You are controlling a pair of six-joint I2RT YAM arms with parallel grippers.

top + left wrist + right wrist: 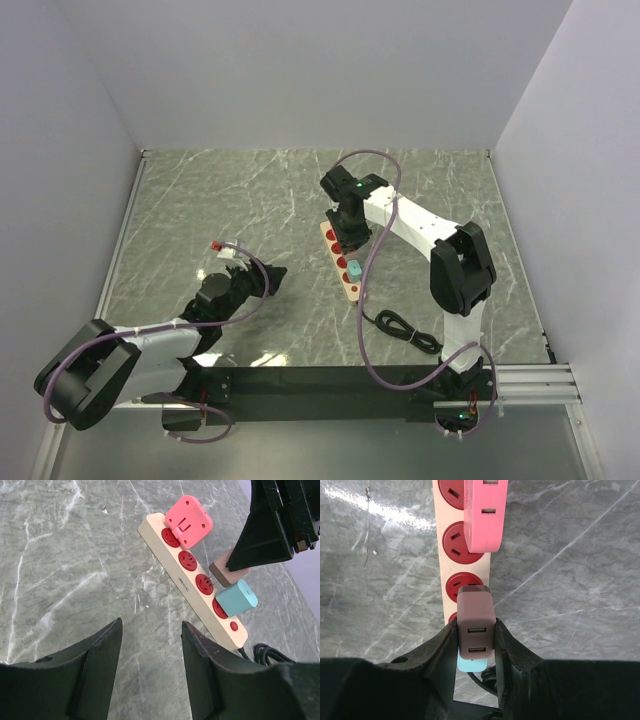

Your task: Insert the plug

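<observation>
A cream power strip (pixel 340 262) with red sockets lies mid-table; it also shows in the left wrist view (pixel 165 562) and the right wrist view (pixel 439 555). A pink plug (pixel 189 521) sits in its far socket and a teal plug (pixel 236 597) in the socket nearest the switch. My right gripper (pixel 476 625) is shut on a brown USB plug (pixel 476 615). It holds that plug (pixel 225 573) just over the third socket (pixel 204 583), prongs at the socket face. My left gripper (pixel 151 625) is open and empty, low over the table left of the strip.
The strip's black cord (pixel 400 328) coils on the table near the right arm's base. A small red connector (pixel 218 245) on the left arm's cable sits left of centre. Grey walls enclose the marble table (pixel 250 200).
</observation>
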